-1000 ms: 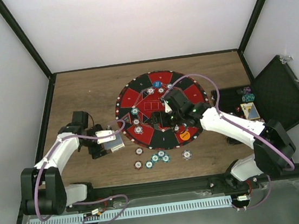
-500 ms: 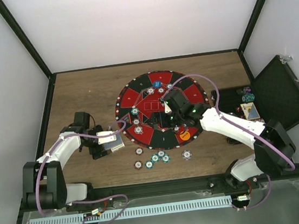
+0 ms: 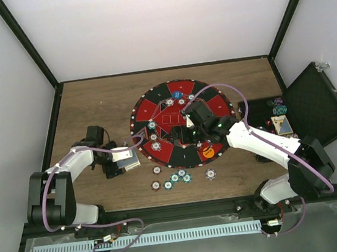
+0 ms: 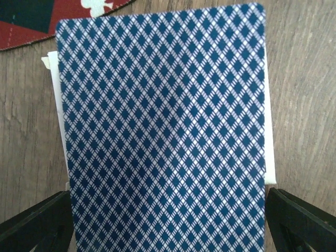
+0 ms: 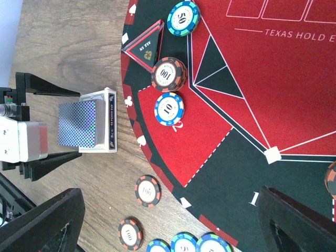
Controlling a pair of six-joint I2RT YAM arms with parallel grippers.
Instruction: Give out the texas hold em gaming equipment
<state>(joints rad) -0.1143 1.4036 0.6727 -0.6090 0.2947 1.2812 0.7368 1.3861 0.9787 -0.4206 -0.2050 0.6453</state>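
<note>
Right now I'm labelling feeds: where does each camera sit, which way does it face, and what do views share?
Top external: above and behind the bases, looking down on the round mat; left arm and right arm show.
Left wrist: on the left arm, close over the card deck; its fingertips show.
Right wrist: low over the mat, facing the left gripper; fingertips show.
Shared: all three show the card deck.

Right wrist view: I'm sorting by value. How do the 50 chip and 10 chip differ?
The 50 chip has a green-striped rim, the 10 chip a blue-and-white one. The 50 chip straddles the black-red border; the 10 chip lies on red. Both lie flat on the mat.
</note>
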